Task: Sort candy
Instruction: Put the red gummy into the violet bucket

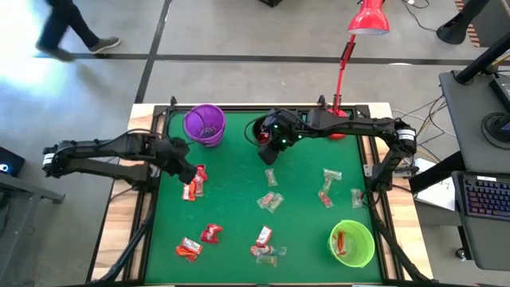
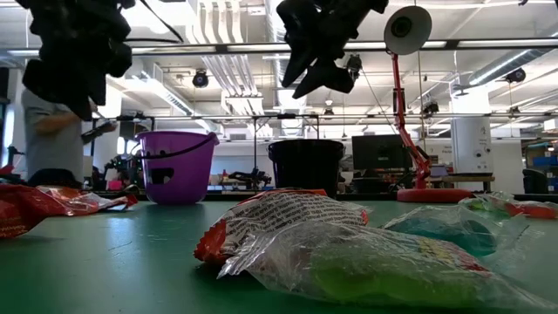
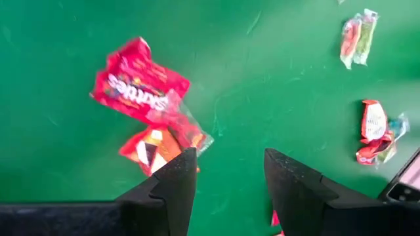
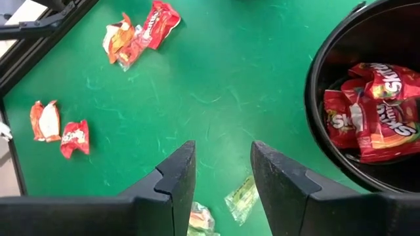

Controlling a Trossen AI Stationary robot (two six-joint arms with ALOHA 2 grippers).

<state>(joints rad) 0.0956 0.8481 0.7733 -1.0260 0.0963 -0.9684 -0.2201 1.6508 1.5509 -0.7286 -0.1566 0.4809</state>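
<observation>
The left tool (image 1: 190, 177) hangs released, nothing between its fingers, right over a red candy cluster (image 1: 194, 183) near the purple cup (image 1: 205, 125). The right tool (image 1: 269, 147), released and empty, hovers beside the black cup (image 4: 367, 105), farther off.

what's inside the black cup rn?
The black cup holds several red Skittles packets, piled against each other. Its rim and the picture's edge hide part of the inside, so no exact count.

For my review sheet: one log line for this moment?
left gripper open over red candy | right gripper open beside black cup
</observation>
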